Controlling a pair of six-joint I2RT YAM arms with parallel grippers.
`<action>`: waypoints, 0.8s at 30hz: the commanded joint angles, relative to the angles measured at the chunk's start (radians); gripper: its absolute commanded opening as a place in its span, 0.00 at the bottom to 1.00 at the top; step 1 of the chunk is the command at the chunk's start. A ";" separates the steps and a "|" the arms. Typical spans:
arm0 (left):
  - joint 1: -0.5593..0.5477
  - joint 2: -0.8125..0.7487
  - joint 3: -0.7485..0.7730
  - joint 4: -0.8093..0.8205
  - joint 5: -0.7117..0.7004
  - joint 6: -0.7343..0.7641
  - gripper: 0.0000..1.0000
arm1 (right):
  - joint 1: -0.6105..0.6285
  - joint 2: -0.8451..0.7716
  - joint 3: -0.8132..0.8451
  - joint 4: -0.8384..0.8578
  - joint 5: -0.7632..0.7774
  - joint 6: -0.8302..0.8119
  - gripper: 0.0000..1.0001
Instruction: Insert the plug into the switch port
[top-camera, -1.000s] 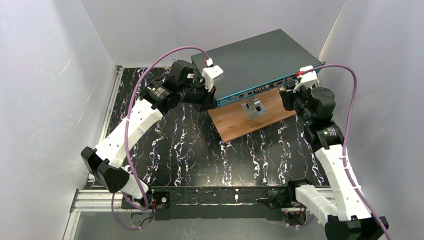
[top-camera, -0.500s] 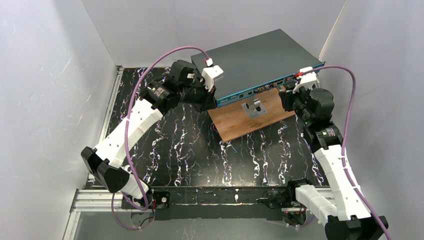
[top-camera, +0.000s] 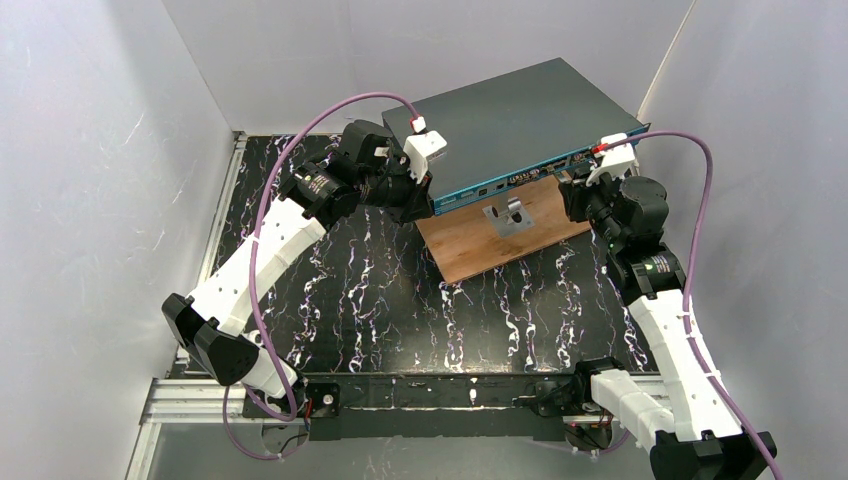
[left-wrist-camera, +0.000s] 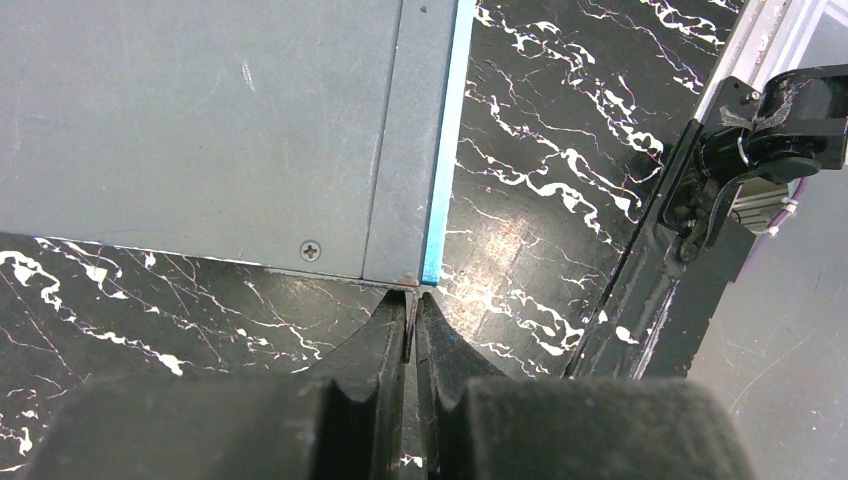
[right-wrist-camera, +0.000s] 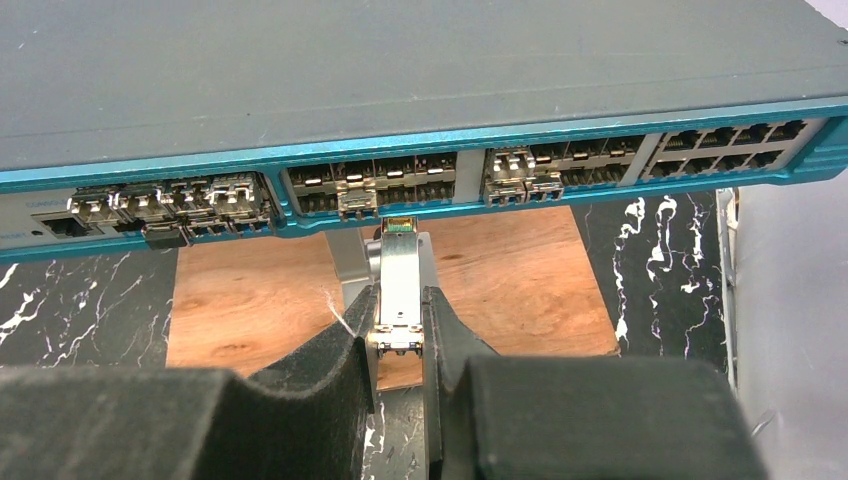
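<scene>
Grips the plug (right-wrist-camera: 398, 265), a slim metal module with a green edge at its tip, between the fingers of the right end effector (right-wrist-camera: 398, 300), both pressed against its sides. Points that tip toward 12 o'clock in the right wrist view, just below the teal front of the switch (right-wrist-camera: 400, 70) and just short of the lower row of ports (right-wrist-camera: 370, 190); cannot tell whether it is touching. Carries metal modules in several of those ports: a cluster toward 9 o'clock, one at 11 o'clock of the plug tip, two more toward 2 o'clock. Shows a block of dark square sockets at the 3 o'clock end. Seen from above, sets the switch at 12 o'clock on the counter (top-camera: 350, 290), its front edge over a wooden board (top-camera: 480, 250) bearing a small metal bracket (top-camera: 510, 215). Places the right end effector near the 3 o'clock end of the teal front and the left end effector (left-wrist-camera: 411, 300) at the 9 o'clock corner. Presses the left fingers together with only a hairline gap, nothing visible between them, tips right at the switch's front corner in the left wrist view.
</scene>
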 joint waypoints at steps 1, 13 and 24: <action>0.004 -0.011 0.035 -0.008 0.021 -0.006 0.00 | 0.001 -0.009 0.012 0.083 0.050 0.008 0.01; 0.004 -0.012 0.034 -0.010 0.016 -0.005 0.00 | 0.001 -0.020 0.031 0.066 -0.003 -0.004 0.01; 0.004 -0.013 0.033 -0.012 0.018 -0.004 0.00 | 0.001 -0.022 0.038 0.071 0.006 0.002 0.01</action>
